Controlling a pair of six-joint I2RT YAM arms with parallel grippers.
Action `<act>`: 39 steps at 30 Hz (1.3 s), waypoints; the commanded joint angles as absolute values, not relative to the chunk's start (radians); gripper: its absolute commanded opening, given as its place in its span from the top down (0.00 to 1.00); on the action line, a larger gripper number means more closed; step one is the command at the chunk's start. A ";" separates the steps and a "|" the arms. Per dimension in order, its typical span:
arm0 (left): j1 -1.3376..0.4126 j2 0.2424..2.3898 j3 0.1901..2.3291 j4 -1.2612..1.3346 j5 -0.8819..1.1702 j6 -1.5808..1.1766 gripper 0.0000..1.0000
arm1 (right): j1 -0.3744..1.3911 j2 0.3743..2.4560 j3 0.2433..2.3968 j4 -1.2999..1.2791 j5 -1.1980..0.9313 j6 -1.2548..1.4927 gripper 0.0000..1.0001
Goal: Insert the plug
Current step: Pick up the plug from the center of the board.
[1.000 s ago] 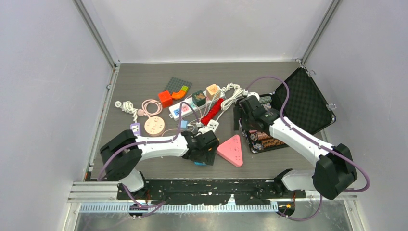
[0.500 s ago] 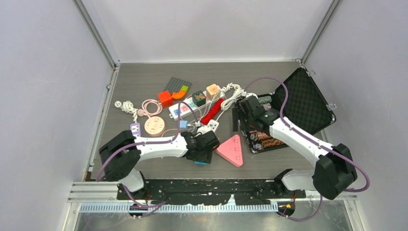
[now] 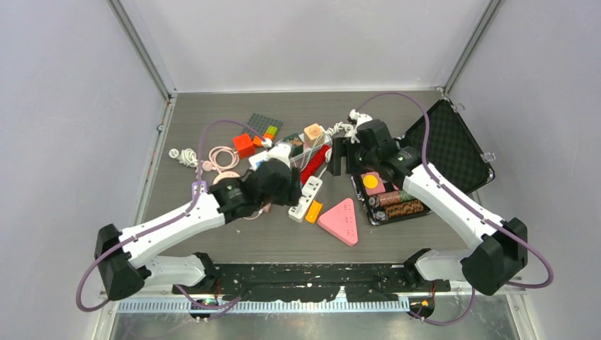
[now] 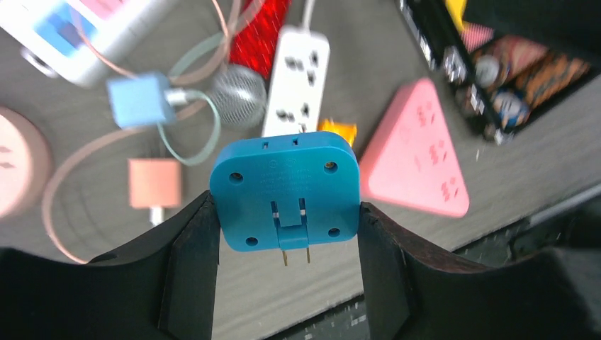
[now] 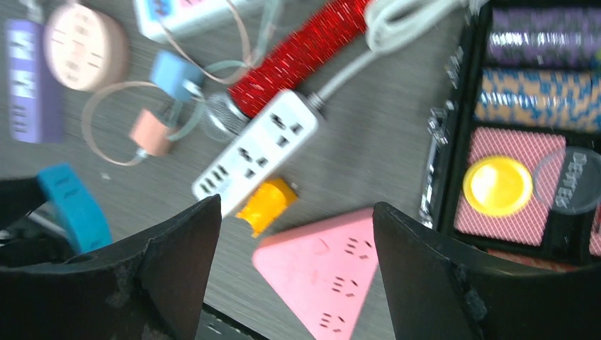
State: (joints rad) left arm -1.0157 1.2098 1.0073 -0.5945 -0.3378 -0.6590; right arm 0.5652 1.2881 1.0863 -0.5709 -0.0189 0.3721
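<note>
My left gripper point(image 4: 285, 207) is shut on a blue square plug point(image 4: 285, 188), held above the table with its two brass pins sticking out below. In the top view this gripper point(image 3: 278, 181) hovers beside the white power strip point(image 3: 306, 197), which also shows below the plug point(image 4: 296, 81). The plug's edge is seen at the left of the right wrist view point(image 5: 73, 207). My right gripper point(image 5: 296, 207) is open and empty, above a pink triangular power strip point(image 5: 328, 273) and an orange toy block. From above, the right gripper point(image 3: 340, 157) sits by the case's left edge.
An open black case point(image 3: 439, 152) with poker chips lies at the right. A red glitter tube point(image 3: 314, 163), cables, coloured blocks point(image 3: 244, 144) and a studded grey plate point(image 3: 264, 125) crowd the middle back. The pink triangular strip point(image 3: 343, 220) lies toward the front.
The left gripper closed on the blue plug near the front and lifted it up and back toward the white strip. The right arm rose and drew back.
</note>
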 commanded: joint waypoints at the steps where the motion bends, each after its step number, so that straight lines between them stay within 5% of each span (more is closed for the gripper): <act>1: -0.879 1.148 1.102 -0.545 -0.295 -0.522 0.56 | 0.564 1.216 1.211 -0.482 -0.113 0.374 0.17; 7: -0.708 1.151 1.241 -0.585 -0.186 -0.524 0.54 | 0.577 1.213 1.223 -0.292 -0.297 0.340 0.17; 22: -0.672 1.099 1.230 -0.420 -0.018 -0.135 0.54 | 0.703 1.352 1.490 -0.277 -0.257 0.361 0.19; 36: -0.672 1.004 1.159 -0.323 0.117 -0.005 0.49 | 0.709 1.447 1.609 -0.458 -0.420 0.303 0.42; 39: -0.672 0.993 1.148 -0.310 0.122 -0.005 0.48 | 0.711 1.479 1.646 -0.484 -0.447 0.299 0.56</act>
